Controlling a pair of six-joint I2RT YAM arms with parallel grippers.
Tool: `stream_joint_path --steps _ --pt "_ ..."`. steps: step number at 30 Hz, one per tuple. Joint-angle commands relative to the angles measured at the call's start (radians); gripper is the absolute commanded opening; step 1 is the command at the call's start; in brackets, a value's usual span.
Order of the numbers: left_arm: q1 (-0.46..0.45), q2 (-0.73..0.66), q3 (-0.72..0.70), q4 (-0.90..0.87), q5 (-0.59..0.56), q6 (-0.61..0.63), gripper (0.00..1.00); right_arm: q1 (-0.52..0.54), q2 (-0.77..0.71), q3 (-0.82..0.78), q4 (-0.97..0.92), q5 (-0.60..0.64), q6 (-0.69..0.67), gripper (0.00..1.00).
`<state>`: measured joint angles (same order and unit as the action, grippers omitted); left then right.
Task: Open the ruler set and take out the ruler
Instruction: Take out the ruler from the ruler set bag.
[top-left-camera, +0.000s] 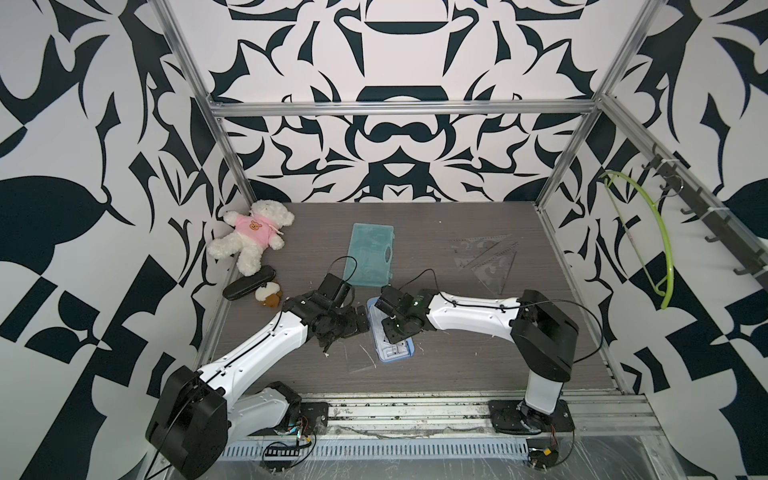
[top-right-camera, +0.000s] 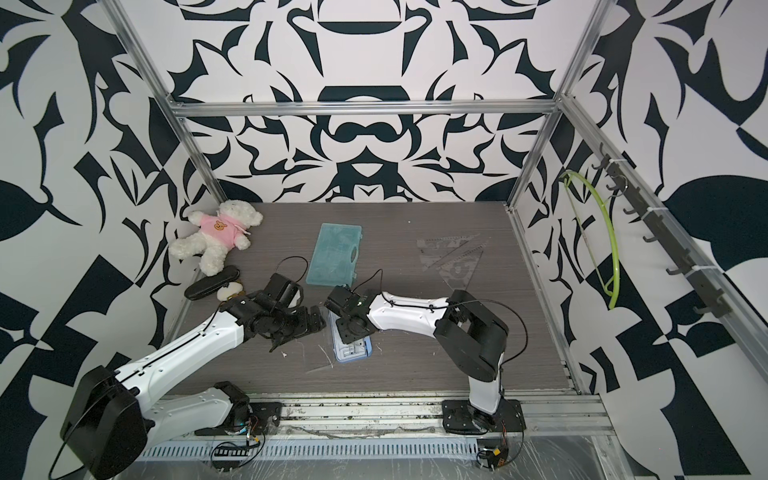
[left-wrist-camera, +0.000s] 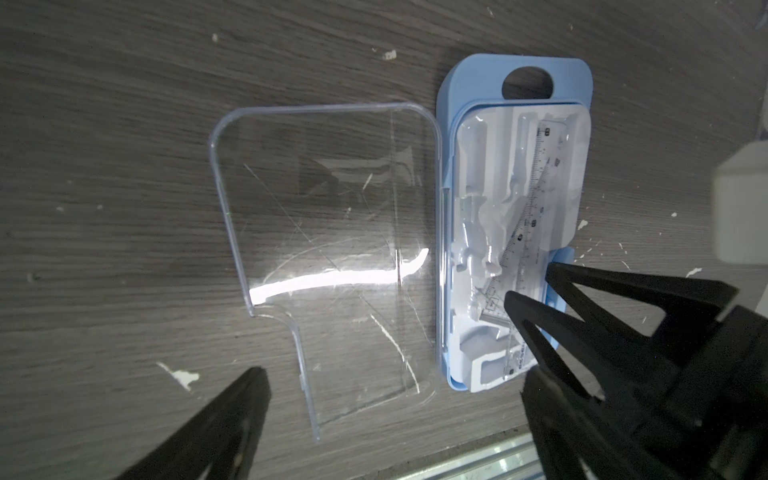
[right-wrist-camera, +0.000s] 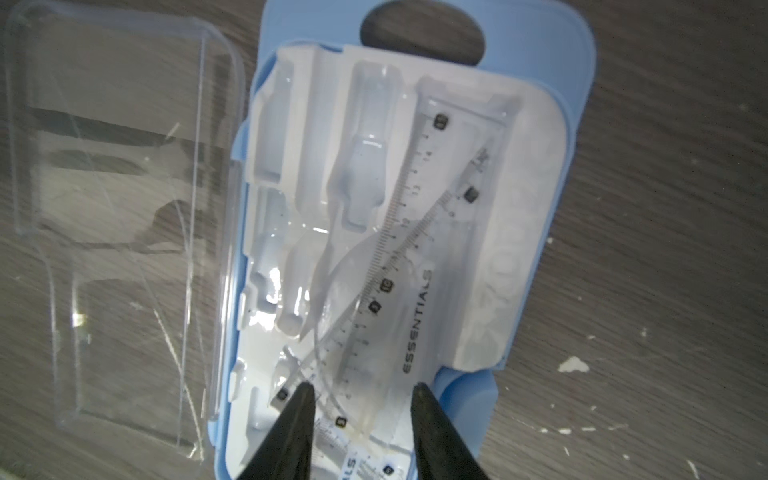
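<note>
Case (right-wrist-camera: 540, 83) lies open, lid (left-wrist-camera: 324, 187) flat beside it. Right gripper (right-wrist-camera: 363, 390), narrowed, straddles the ruler (right-wrist-camera: 415, 291) inside the case; whether it grips is unclear. Left gripper (left-wrist-camera: 392, 374) gapes wide, empty, by the lid.

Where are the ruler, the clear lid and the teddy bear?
ruler (right-wrist-camera: 417, 320), right wrist view, on its printed middle.
clear lid (left-wrist-camera: 332, 216), left wrist view, on its flat panel.
teddy bear (top-left-camera: 254, 231), a top view, on its pink shirt.
</note>
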<state>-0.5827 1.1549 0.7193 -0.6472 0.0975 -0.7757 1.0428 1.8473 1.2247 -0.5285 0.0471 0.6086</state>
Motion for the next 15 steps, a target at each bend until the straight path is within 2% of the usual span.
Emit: stream_joint_path --steps 1,11,15 --pt "0.004 -0.017 -0.012 0.0 -0.009 0.018 0.99 0.013 -0.003 0.039 -0.038 0.023 -0.006 0.4" --pt "0.003 -0.029 -0.014 -0.001 -0.015 0.022 0.99 0.019 0.01 0.052 -0.044 0.024 -0.001 0.4" --pt "0.003 -0.028 -0.012 0.0 -0.017 0.023 0.99 0.019 0.02 0.056 -0.045 0.022 0.0 0.37"
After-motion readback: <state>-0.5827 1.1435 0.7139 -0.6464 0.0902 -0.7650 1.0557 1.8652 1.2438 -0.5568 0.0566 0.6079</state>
